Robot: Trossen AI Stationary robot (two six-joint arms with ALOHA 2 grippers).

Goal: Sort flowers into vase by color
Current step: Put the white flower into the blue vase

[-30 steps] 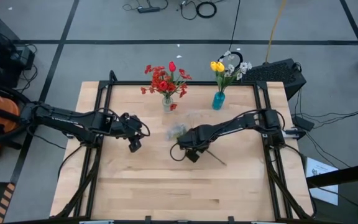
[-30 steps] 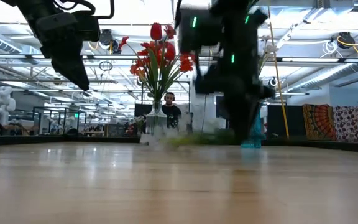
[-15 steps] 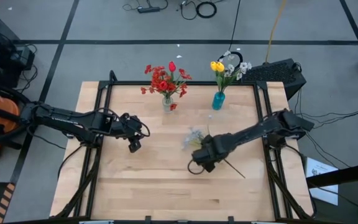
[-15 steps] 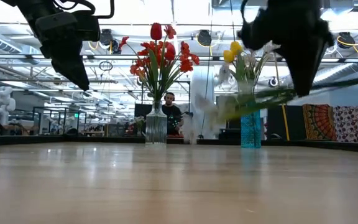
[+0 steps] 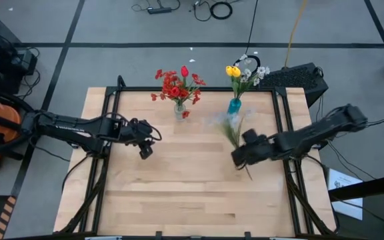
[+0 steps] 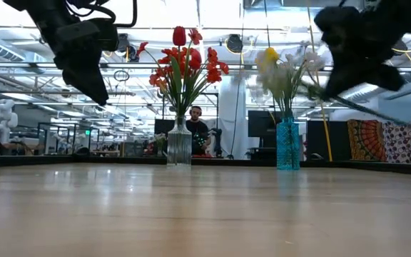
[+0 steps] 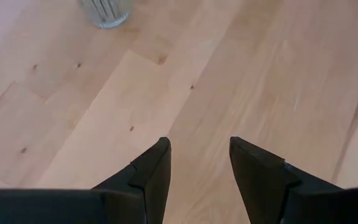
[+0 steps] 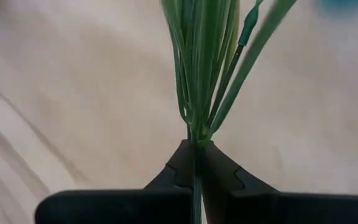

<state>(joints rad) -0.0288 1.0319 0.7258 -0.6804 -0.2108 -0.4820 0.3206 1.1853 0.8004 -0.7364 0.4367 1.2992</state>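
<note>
The pale wooden worktop (image 5: pixel 179 193) is made of butcher-block strips with visible grain and small dark knots, and its smooth finish gives a soft sheen in the low view. A clear ribbed glass vase (image 6: pixel 179 146) looks glossy and see-through, while the slim blue vase (image 6: pixel 287 145) looks like translucent glass or plastic. The red artificial flowers (image 5: pixel 177 85) have matt, cloth-like petals. The thin green stem with narrow leaves (image 8: pixel 199 68) looks like smooth plastic. The black jaws of the left gripper (image 7: pixel 199 177) and the right gripper (image 8: pixel 195 165) are matt hard plastic.
</note>
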